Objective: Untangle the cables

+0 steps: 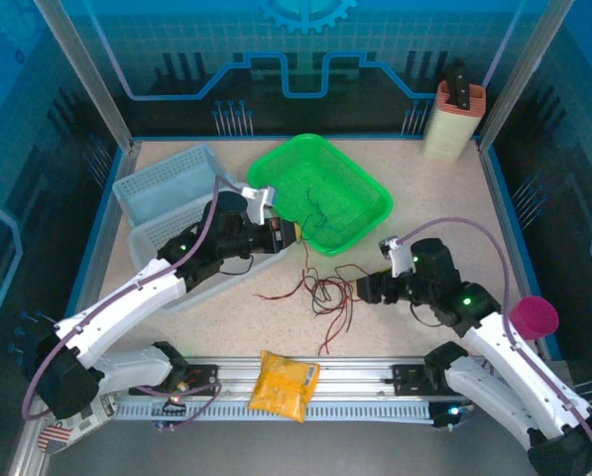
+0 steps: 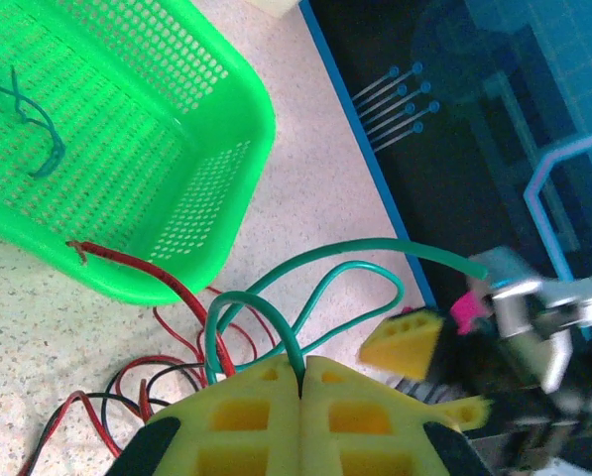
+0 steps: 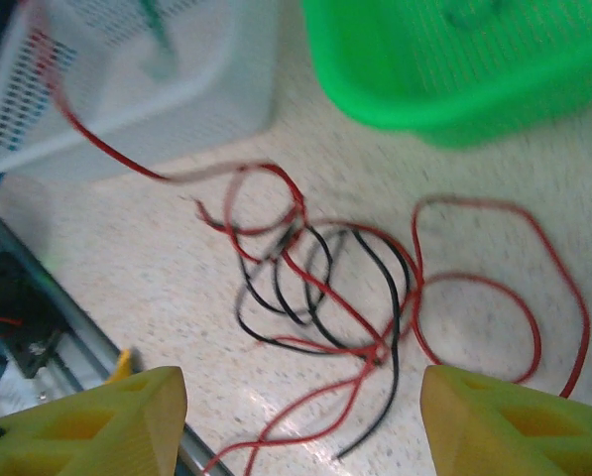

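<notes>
A tangle of red and black cables (image 1: 322, 295) lies on the table in front of the green basket (image 1: 367, 183). In the left wrist view my left gripper (image 2: 303, 367) is shut on a dark green cable (image 2: 327, 286) that loops up from its yellow fingertips. It hangs by the basket's near corner (image 1: 297, 235). A red cable (image 2: 137, 266) runs over the basket's rim. Another green cable (image 2: 35, 134) lies inside the basket. My right gripper (image 3: 300, 426) stands open well above the red and black cables (image 3: 350, 288), with nothing between its fingers. In the top view it sits right of the tangle (image 1: 365, 290).
Two grey baskets (image 1: 167, 203) stand at the left under the left arm. A yellow packet (image 1: 284, 385) lies on the front rail. A pink cup (image 1: 533, 317) is at the right edge and a beige container (image 1: 452, 121) at the back right.
</notes>
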Action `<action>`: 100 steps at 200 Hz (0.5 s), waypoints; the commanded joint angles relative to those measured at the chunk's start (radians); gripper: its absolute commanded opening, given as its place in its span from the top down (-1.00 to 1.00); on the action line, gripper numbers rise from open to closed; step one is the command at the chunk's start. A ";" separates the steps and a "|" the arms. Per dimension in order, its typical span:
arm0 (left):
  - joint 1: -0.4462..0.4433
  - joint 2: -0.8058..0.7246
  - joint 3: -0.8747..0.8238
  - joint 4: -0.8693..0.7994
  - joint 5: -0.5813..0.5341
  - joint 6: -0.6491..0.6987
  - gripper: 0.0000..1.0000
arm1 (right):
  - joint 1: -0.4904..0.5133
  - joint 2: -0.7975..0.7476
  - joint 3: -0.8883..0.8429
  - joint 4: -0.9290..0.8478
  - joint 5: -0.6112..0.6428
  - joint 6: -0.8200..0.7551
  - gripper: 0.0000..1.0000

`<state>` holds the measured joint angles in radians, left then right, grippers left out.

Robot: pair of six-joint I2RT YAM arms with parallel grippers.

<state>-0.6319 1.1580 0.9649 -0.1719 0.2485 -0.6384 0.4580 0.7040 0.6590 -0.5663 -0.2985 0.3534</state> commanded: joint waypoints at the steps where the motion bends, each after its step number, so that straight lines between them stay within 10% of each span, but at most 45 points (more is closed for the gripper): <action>1: 0.005 -0.029 -0.020 0.005 0.072 0.076 1.00 | -0.027 -0.004 0.112 -0.046 -0.139 -0.155 -0.29; 39: 0.005 -0.020 -0.009 -0.007 0.052 0.081 1.00 | -0.022 0.071 0.172 -0.002 -0.311 -0.128 -0.17; 100: -0.006 0.056 -0.006 0.090 0.013 -0.071 1.00 | 0.190 0.103 0.029 0.349 -0.085 0.159 -0.17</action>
<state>-0.6323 1.1976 0.9508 -0.1371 0.2844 -0.6415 0.5560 0.8112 0.7284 -0.3794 -0.4767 0.4015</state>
